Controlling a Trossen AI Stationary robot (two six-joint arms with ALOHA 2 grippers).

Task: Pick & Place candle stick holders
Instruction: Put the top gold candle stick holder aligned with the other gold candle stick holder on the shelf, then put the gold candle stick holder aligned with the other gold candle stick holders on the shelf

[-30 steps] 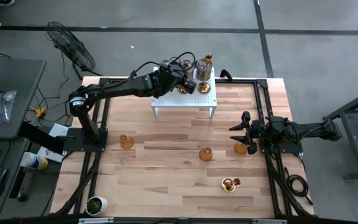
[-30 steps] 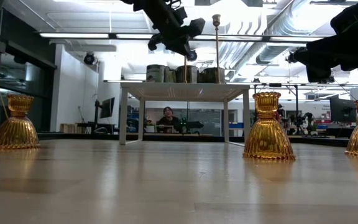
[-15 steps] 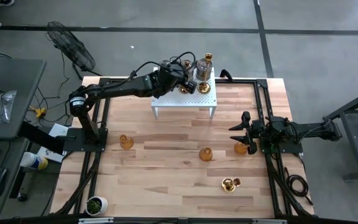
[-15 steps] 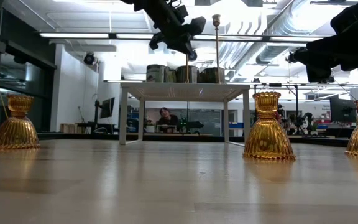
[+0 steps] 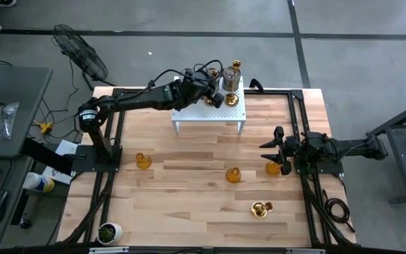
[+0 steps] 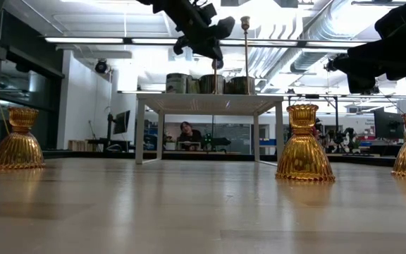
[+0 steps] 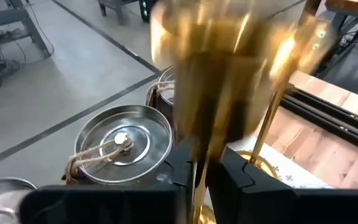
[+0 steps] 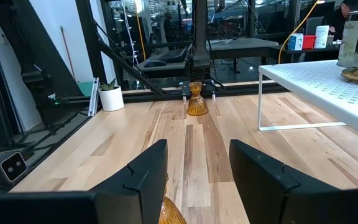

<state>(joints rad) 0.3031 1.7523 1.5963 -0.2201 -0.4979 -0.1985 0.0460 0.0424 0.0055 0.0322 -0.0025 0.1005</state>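
Over the white stand [image 5: 210, 113], high view, the left claw [image 5: 213, 97] pinches a slim gold holder [image 5: 213, 101]. Left wrist view: fingers [image 7: 240, 177] clamp its stem beside silver holders [image 7: 118, 140]. Right wrist view: the right claw [image 8: 197, 180], part open, hangs empty well above the worktop [image 8: 166, 130].

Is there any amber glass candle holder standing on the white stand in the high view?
No, the three amber holders stand on the wooden table, while the white stand carries only silver and gold ones.
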